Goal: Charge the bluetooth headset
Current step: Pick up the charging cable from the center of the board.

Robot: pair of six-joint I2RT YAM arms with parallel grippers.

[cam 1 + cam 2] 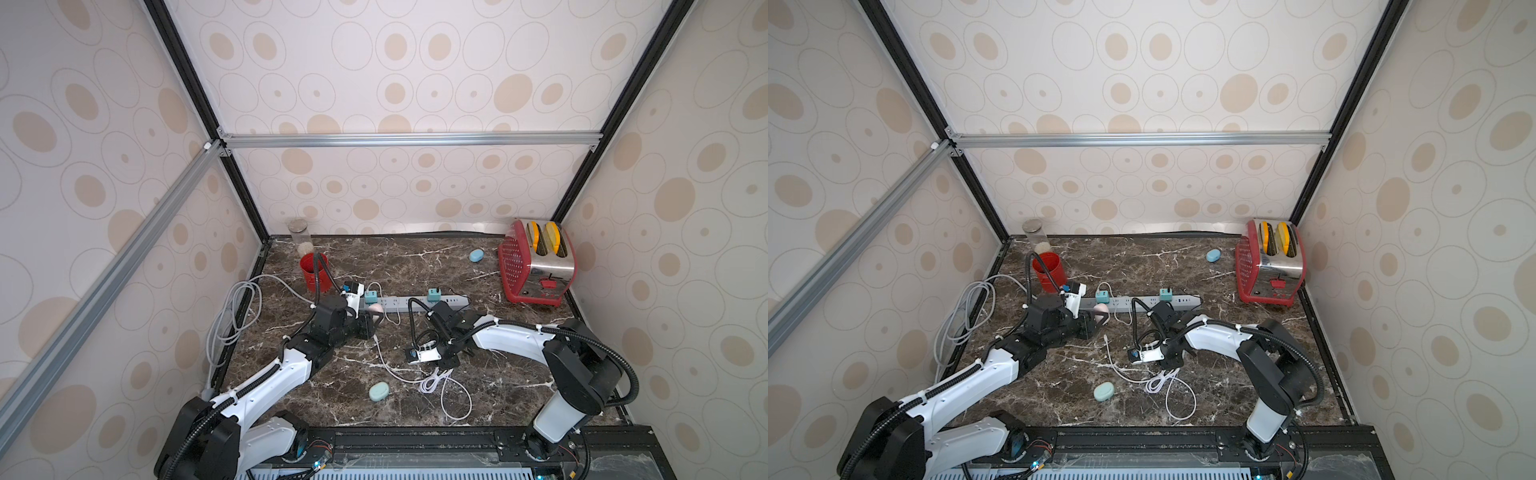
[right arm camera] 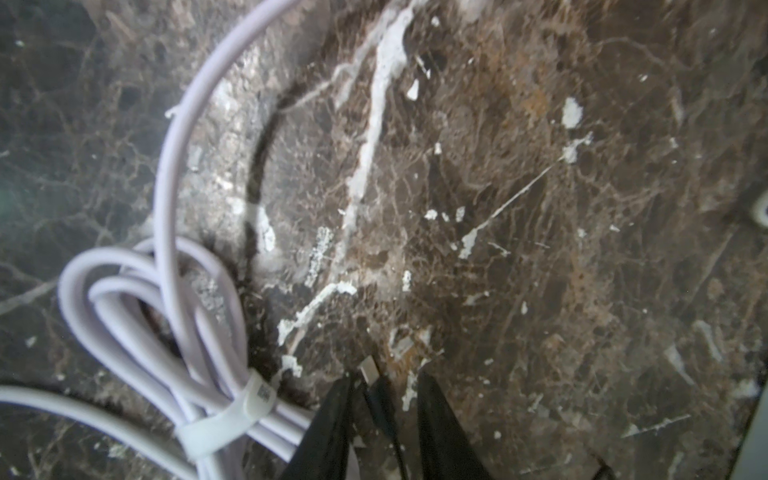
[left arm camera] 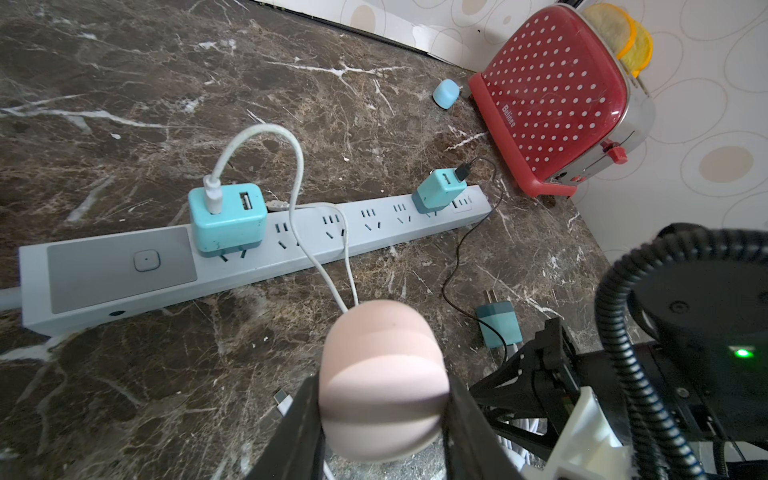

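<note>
Headset case (image 3: 380, 345): pink and rounded, it was held just beside the power strip (image 3: 291, 257), toward the left edge of the tabletop (image 1: 415, 257).
Left fingers (image 3: 295, 428): they were clamped on the case's two sides.
Right fingers (image 2: 332, 415): they were down near the middle of the tabletop, standing apart astride the black plug (image 2: 370, 370), with a gap showing, so not yet pinching it.
Black cable (image 3: 453, 257): it ran from the teal charger (image 3: 440, 191) at the strip's right end.
Step in hand: it looked like picking up the plug while the case waited.
Next move: it called for closing squarely on the thin plug, lifting it and lining its metal tip up with the case's port, which no view showed.
</note>
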